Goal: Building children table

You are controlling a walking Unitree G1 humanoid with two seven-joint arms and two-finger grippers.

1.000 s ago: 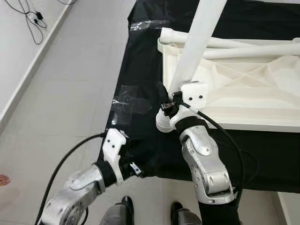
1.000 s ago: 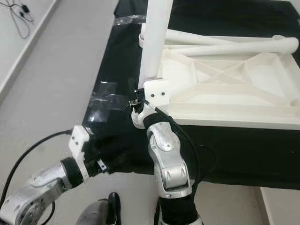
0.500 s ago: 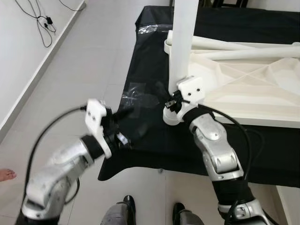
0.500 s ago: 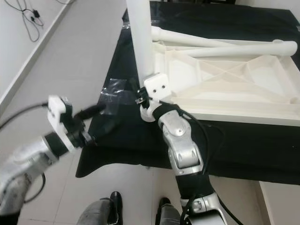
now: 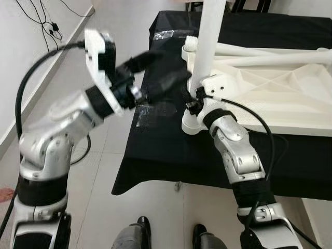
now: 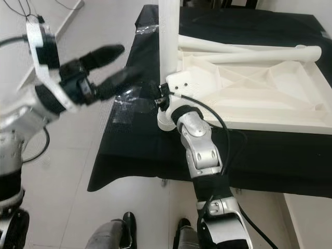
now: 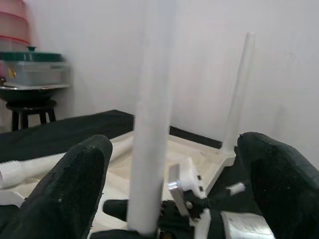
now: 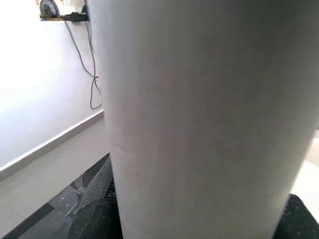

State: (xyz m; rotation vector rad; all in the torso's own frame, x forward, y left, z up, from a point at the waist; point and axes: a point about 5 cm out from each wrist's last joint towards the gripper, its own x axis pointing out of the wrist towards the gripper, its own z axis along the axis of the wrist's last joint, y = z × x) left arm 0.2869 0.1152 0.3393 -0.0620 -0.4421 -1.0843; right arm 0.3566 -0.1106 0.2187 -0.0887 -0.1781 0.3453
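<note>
A white table top lies upside down on a black-covered table. At its near left corner a white leg stands almost upright. My right gripper is shut on the leg's lower end, close to its socket. In the right wrist view the leg sits between the dark fingers. My left gripper is raised to the left of the leg, open, with its fingers pointing at it. In the left wrist view the leg stands between the spread fingers, apart from them.
Two loose white legs lie across the far side of the table top. Clear tape patches hold the black cover. Tiled floor runs along the table's left side, with cables by the wall. Another white post stands farther back.
My left arm has swung up from low by the table's front edge to the height of the leg. The leg in my right gripper has gone from tilted to nearly upright. The camera has shifted.
</note>
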